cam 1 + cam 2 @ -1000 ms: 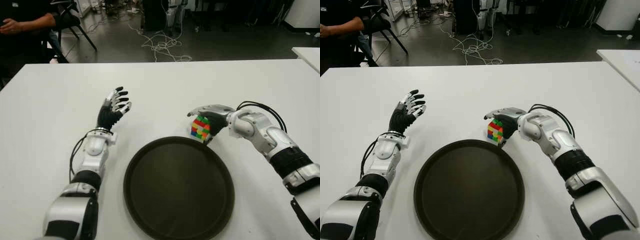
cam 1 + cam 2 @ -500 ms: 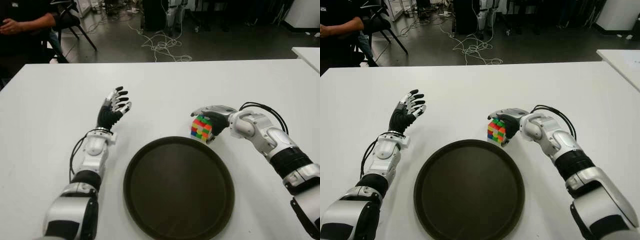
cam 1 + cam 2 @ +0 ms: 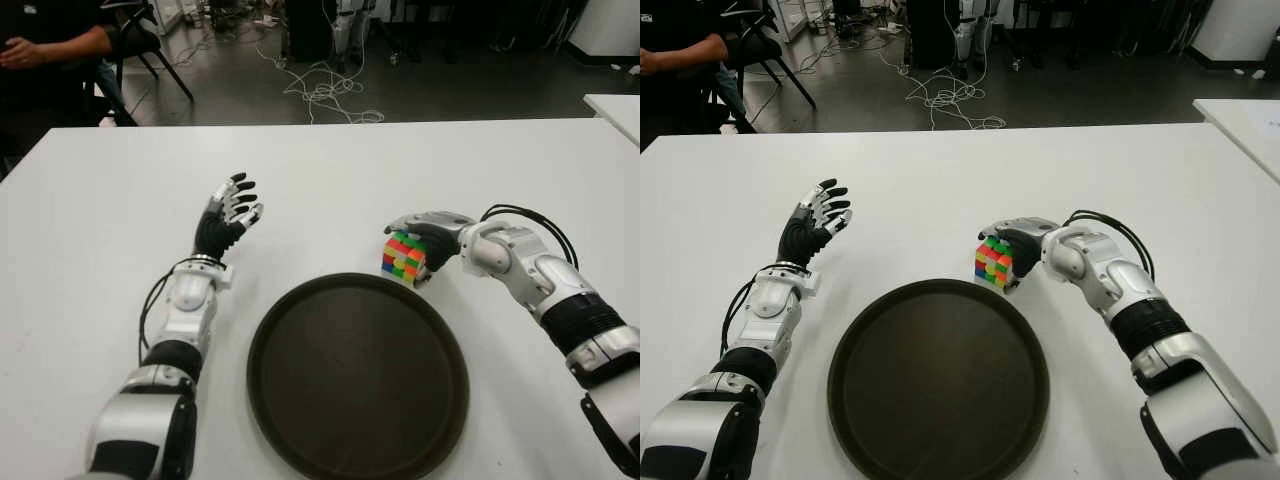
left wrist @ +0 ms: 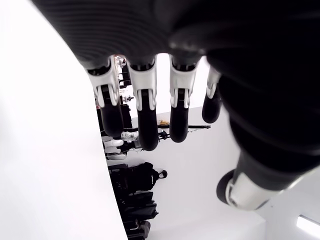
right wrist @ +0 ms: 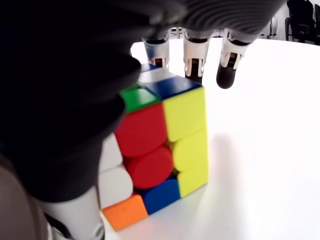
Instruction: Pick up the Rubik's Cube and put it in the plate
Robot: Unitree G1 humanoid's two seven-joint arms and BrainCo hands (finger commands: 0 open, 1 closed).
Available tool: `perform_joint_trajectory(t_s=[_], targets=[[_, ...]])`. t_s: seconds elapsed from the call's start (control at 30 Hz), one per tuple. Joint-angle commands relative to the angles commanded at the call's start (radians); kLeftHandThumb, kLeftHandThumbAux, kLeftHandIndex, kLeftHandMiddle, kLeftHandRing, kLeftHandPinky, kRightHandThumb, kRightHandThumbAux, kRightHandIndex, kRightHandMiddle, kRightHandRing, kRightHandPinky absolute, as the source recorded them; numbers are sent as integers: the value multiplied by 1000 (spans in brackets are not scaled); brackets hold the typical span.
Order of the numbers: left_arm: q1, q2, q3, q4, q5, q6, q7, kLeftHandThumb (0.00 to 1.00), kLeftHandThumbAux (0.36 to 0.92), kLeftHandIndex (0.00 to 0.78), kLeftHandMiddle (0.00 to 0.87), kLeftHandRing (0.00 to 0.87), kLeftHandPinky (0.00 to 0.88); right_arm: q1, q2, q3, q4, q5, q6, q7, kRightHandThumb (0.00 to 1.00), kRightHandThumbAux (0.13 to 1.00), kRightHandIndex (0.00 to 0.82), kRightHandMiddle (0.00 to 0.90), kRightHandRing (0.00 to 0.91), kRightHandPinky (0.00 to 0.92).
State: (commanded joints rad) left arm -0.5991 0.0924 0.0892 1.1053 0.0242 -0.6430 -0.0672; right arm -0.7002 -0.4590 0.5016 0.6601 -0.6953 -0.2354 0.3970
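The Rubik's Cube (image 3: 402, 257) stands on the white table (image 3: 90, 220) just beyond the far right rim of the dark round plate (image 3: 357, 375), outside it and very near its edge. The right hand (image 3: 428, 238) is wrapped over the cube: its fingers (image 3: 415, 221) arch across the top while the thumb presses a side face, so the hand is grasping the cube. From the head cameras the cube's underside seems to sit at table level, and whether it has cleared the surface cannot be told.

The right wrist view adds what the eye views hide — the cube seen from close by, with red, yellow, blue, green, white and orange tiles (image 5: 165, 145), three fingertips (image 5: 192, 62) reaching over its far top edge and the dark palm covering its near side. It shows nothing of the plate.

The left hand (image 3: 228, 217) shows to the left of the plate, raised with the palm turned inward. Its wrist view shows four fingers (image 4: 145, 117) extended and slack, holding nothing (behind them only bright table and a dark room beyond).

At the far left corner of the eye views a seated person (image 3: 45, 45) is partly in frame, and cables (image 3: 320, 90) trail across the floor behind the table.
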Motion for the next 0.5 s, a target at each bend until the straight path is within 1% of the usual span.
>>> perform_joint_trajectory(t_s=[0.13, 0.27, 0.4, 0.5], targets=[[-1, -1, 0, 0, 0, -1, 2, 264, 730, 150, 213, 209, 188, -8, 3, 4, 21, -4, -1, -4, 0, 861, 162, 168, 167, 134], [-1, -1, 0, 2, 1, -1, 5, 264, 727, 151, 213, 210, 198, -15, 5, 6, 42, -3, -9, -12, 0, 868, 154, 161, 161, 123], [-3, -2, 0, 3, 2, 0, 8, 258, 717, 150, 208, 211, 205, -19, 8, 4, 66, 2, -28, -28, 0, 876, 155, 158, 161, 132], [-3, -3, 0, 3, 2, 0, 9, 264, 716, 150, 208, 213, 210, -22, 10, 3, 82, 5, -41, -38, 0, 888, 170, 177, 188, 166]])
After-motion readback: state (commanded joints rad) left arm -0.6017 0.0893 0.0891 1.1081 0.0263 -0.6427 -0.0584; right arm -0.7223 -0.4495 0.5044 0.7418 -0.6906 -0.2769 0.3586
